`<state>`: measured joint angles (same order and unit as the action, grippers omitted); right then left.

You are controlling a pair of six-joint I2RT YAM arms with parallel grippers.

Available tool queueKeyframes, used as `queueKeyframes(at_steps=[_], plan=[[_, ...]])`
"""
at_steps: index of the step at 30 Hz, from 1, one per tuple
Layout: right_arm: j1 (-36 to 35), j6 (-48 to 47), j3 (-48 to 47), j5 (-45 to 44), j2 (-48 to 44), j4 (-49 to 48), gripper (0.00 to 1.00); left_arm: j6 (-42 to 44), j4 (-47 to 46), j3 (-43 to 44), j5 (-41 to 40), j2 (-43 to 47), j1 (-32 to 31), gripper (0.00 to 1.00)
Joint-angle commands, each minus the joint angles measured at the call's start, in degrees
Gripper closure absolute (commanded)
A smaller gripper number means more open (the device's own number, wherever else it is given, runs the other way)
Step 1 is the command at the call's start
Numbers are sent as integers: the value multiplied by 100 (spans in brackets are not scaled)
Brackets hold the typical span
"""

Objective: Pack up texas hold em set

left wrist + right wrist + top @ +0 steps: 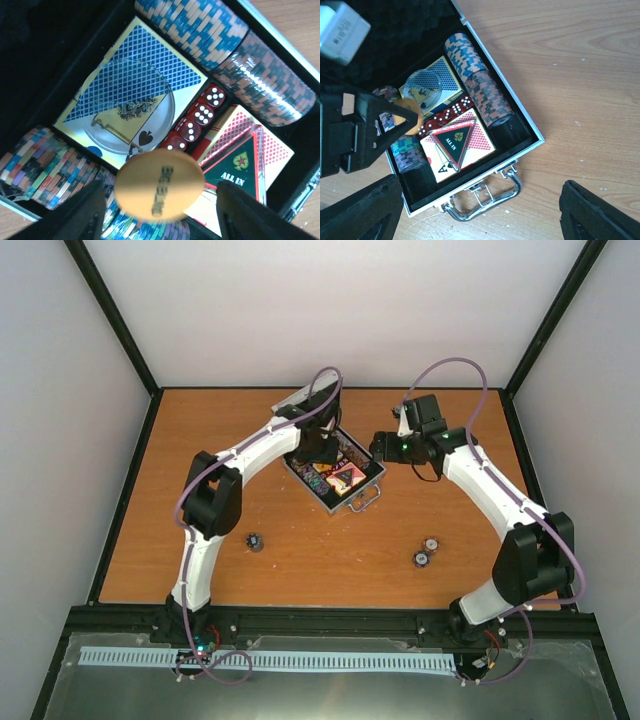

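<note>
My left fingers [322,456] hang over the open case [517,131], and in the left wrist view they stand apart with the orange disc [159,192] between them. It is blurred, and I see a gap on either side of it, so they grip nothing. Past the fingertips lies the blue card box [150,65] with the clear disc [127,110] resting flat on it. Beside that is a row of red dice [200,115], then the red card box [270,145] with the dark triangle [237,165] on top. Rows of chips [200,27] line the case wall beyond the boxes, and another row lies toward the left finger. My right fingers [378,446] sit just beside the case on its right side, spread wide with nothing between them. Loose chips lie on the tabletop [330,560] well behind both sets of fingers, toward the arm bases: one [255,540] on the left side and a pair [426,551] on the right.
</note>
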<state>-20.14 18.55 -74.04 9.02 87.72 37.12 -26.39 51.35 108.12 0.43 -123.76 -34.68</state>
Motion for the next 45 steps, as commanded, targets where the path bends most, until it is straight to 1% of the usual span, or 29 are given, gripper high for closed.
queueKeyframes(at_steps=[1, 3, 5, 7, 10, 13, 18, 22, 25, 29, 34, 38, 45], plan=[[91, 81, 103, -131, -257, 41, 14, 169, 292, 315, -13, -172, -30, 32], [127, 66, 136, -190, -308, 136, 14, 165, 300, 318, -1, -126, -30, 23], [169, 48, 234, -298, -405, 215, 13, 126, 305, 286, 62, -38, -30, 16], [233, 54, 396, -353, -539, 265, 12, 73, 297, 181, 207, 127, -32, 13], [388, 78, 703, -353, -727, 303, 11, 53, 68, -384, 494, 581, -30, 12], [597, 97, 990, -324, -894, 353, 10, 164, -228, -1314, 686, 1277, -30, 11], [995, 94, 1256, -280, -1026, 608, 10, 342, -430, -2883, 808, 2319, -30, 11], [1190, 208, 1426, -398, -1032, 1023, 10, 259, -330, -3661, 747, 3039, -30, 11], [1305, 404, 1577, -453, -998, 1391, 10, 70, -296, -4064, 681, 3349, -30, 11], [1352, 612, 1735, -879, -1139, 1962, 9, -354, -487, -4485, 717, 3721, -19, 10], [1371, 803, 2040, -895, -1399, 2160, 8, -759, -590, -4993, 640, 4125, -13, 6], [1372, 865, 2270, -623, -1283, 2152, 10, -743, -400, -5180, 499, 4230, 22, 4], [1373, 968, 2685, -82, -1110, 1905, 18, -705, -249, -5162, 394, 4453, 59, 3]])
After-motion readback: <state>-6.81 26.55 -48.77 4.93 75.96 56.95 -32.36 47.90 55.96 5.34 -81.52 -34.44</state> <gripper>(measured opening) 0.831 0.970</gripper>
